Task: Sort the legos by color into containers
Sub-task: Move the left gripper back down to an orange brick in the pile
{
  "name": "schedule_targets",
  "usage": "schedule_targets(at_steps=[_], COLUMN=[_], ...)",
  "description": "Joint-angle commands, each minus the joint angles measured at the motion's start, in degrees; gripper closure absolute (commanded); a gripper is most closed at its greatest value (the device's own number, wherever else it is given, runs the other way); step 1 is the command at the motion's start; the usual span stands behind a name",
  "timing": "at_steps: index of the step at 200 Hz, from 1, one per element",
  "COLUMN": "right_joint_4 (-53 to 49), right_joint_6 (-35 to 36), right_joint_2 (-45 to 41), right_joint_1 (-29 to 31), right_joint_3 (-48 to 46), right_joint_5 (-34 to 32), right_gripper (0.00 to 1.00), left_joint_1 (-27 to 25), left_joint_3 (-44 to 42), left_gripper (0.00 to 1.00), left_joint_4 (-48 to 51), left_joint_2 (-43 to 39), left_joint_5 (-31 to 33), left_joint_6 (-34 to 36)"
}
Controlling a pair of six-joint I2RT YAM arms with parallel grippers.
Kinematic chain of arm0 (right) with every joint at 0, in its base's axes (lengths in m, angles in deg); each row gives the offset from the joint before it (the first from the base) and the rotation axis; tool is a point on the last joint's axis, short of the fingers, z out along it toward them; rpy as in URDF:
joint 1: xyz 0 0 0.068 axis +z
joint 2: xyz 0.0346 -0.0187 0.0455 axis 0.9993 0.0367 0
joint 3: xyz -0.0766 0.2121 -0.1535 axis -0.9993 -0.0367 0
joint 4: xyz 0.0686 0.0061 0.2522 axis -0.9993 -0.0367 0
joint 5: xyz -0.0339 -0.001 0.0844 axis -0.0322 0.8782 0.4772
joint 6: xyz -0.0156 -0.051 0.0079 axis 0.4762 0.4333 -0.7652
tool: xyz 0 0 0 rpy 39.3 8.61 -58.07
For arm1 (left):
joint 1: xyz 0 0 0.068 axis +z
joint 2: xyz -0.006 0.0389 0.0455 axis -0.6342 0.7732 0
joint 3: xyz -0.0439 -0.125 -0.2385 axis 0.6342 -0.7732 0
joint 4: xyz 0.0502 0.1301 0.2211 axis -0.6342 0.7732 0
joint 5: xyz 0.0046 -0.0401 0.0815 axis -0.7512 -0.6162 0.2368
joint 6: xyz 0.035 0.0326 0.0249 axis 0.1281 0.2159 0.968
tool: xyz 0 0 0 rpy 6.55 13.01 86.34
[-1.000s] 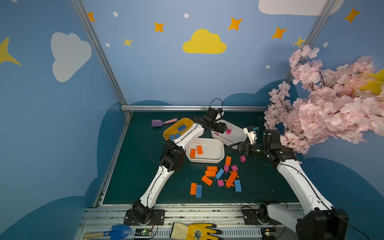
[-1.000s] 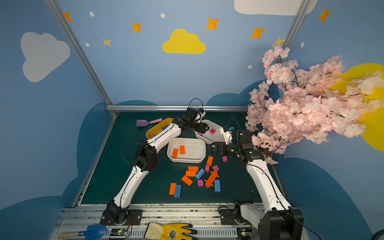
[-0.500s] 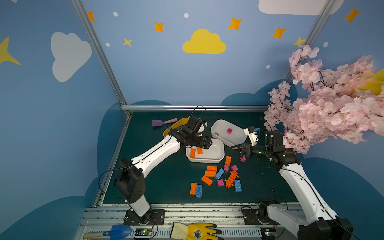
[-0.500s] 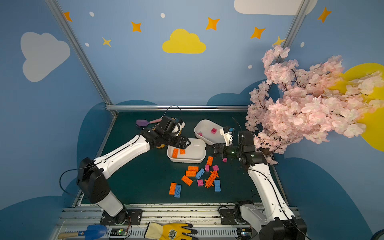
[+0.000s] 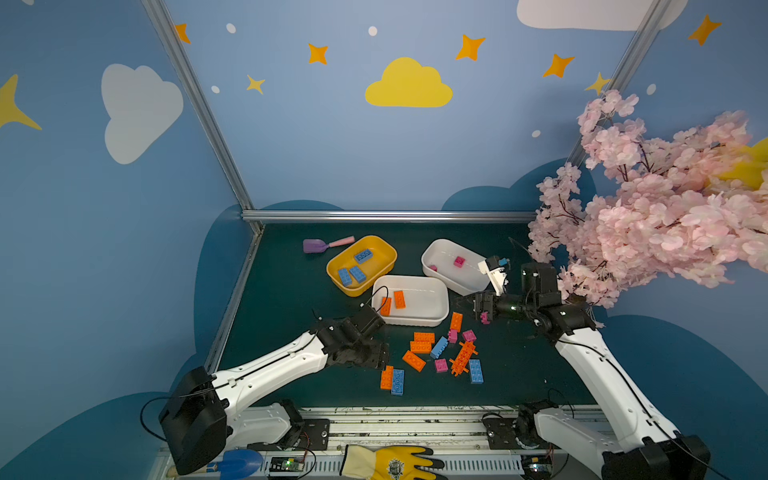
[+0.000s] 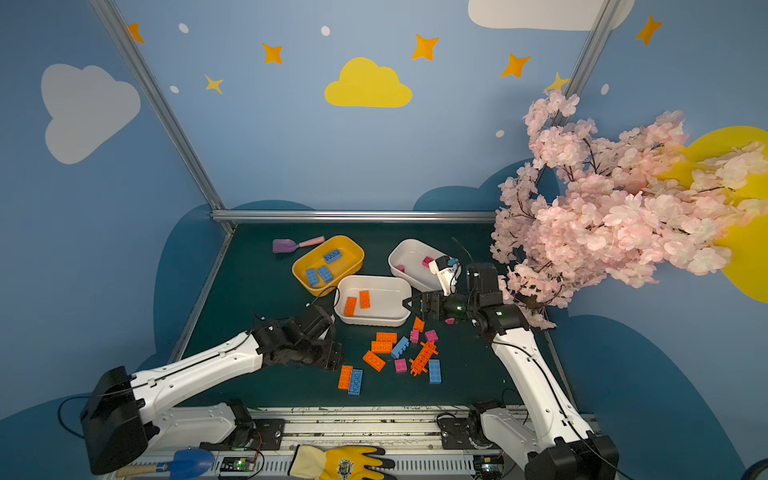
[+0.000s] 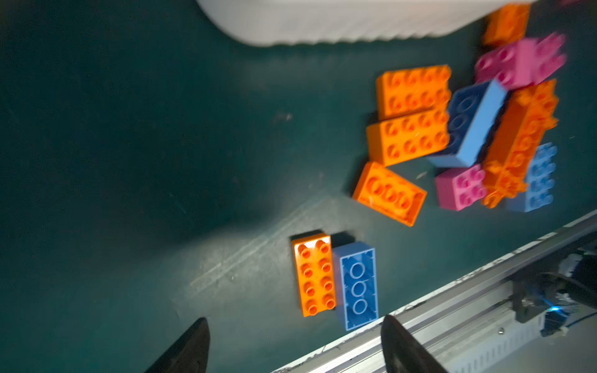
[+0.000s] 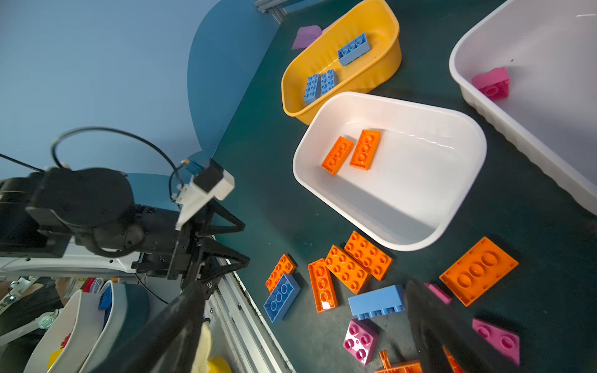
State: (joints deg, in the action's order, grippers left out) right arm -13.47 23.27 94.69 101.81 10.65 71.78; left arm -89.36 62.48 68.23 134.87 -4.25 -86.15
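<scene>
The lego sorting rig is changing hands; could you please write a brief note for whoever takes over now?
Left gripper: open, empty, near the orange lego and blue lego at the front edge.
Right gripper: open, empty, beside the near white tub.
Done: yellow tub holds three blue legos, near white tub two orange legos, far white tub two pink legos.
To do: loose legos on the mat, all three colours.

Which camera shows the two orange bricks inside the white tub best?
The right wrist view: the two orange bricks lie large and sharp inside the white tub. Both top views show them too, but small. The left wrist view shows only that tub's blurred outer wall, not the bricks inside.
</scene>
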Motion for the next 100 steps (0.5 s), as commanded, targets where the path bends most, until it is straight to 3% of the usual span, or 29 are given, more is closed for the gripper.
schedule_targets(at_steps=[1,100], right_joint_4=[-1.05,-0.43], right_joint_6=[0.14,-0.56], right_joint_2=[-0.25,-0.82], right_joint_1=[0.63,1.22], right_joint_3=[-1.14,-2.83], right_joint_5=[-0.71,-1.19], right_gripper=[0.05,0.05], left_joint_1=[-2.36,-6.06], left_joint_3=[-1.96,-1.69], left_gripper=[0.2,0.23], left_joint_4=[0.03,-4.19], left_joint_2=[0.09,11.06], left_joint_5=[2.16,-1.33], left_joint_6=[-5.77,-5.09])
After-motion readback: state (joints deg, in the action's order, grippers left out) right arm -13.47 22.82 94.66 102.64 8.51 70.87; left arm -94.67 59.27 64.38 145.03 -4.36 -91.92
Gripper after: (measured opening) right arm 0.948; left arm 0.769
